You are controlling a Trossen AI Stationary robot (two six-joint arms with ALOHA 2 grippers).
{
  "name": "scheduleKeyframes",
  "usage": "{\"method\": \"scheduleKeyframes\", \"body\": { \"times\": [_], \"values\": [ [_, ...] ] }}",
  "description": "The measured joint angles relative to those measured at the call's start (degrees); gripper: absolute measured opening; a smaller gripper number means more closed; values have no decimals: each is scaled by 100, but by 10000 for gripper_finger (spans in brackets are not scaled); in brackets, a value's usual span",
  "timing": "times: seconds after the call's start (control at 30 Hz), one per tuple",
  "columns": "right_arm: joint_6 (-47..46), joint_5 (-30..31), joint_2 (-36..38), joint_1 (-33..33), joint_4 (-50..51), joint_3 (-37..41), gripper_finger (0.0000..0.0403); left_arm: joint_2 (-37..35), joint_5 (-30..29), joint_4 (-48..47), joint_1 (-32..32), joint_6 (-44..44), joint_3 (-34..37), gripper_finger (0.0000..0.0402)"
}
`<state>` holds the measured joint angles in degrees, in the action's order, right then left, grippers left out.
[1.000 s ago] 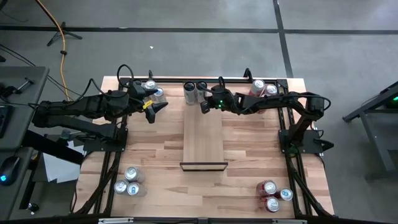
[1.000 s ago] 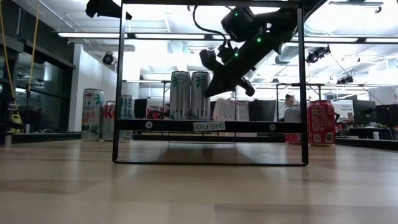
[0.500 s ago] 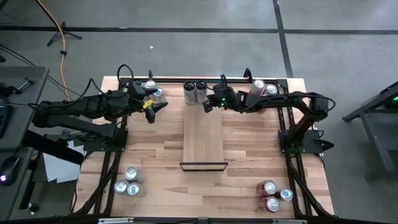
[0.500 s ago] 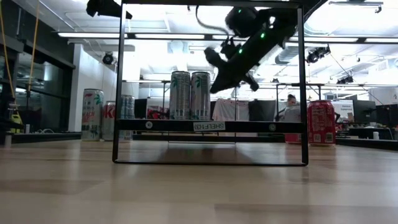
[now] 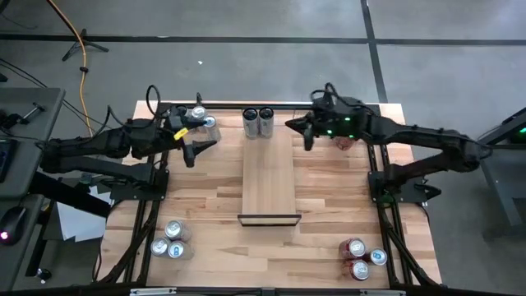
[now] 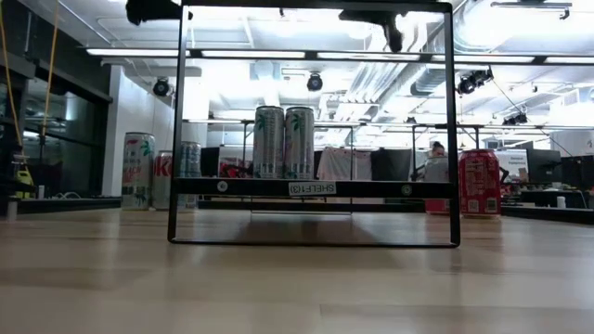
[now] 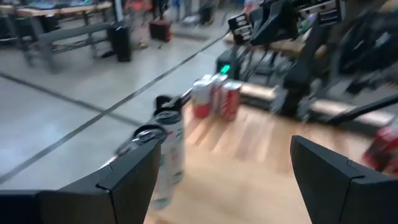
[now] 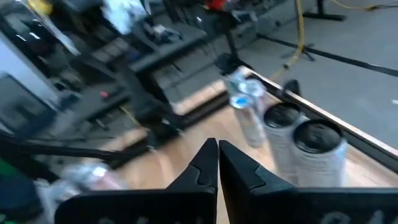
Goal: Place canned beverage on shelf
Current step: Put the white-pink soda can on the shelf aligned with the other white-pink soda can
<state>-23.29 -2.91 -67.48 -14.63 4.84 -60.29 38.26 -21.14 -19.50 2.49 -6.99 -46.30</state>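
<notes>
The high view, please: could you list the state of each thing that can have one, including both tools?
Left tool: open, empty, beside the cans at the table's far left corner.
Right tool: shut, empty, above the table right of the shelf.
Shelf: lying level, two cans on its far end.
Two tall cans: upright, side by side, touching.
Far-left cans: upright.
Near-left cans: upright.
Near-right cans: upright.

Materials and finishes
Shelf [image 5: 269, 177]: smooth pale wood. Tabletop [image 5: 214, 205]: butcher-block wood. Cans [image 5: 258, 122]: glossy metal.
</notes>
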Motion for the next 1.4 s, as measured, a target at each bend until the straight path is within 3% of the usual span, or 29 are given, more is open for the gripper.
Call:
{"method": "scheduleKeyframes", "body": {
  "times": [0.2,0.33,0.63,0.77,1.13,1.27,1.4],
  "values": [
    [-124,-16,355,203,0,0,0,-464,803,1717,328,-521,1180,298],
    [-169,-124,382,346,7,0,0,-417,788,2136,406,-379,1314,298],
    [684,-508,382,509,299,0,13,-366,423,2312,425,-185,1313,298],
    [937,-682,382,505,438,0,60,-371,186,2404,425,-253,1313,298],
    [1091,-657,382,505,439,0,253,-368,185,2392,423,-344,1313,298],
    [1027,-654,382,505,439,0,286,-380,264,2390,423,-343,1313,298],
    [985,-475,382,505,438,0,291,-380,266,2382,424,-340,1313,298]
  ]
}}
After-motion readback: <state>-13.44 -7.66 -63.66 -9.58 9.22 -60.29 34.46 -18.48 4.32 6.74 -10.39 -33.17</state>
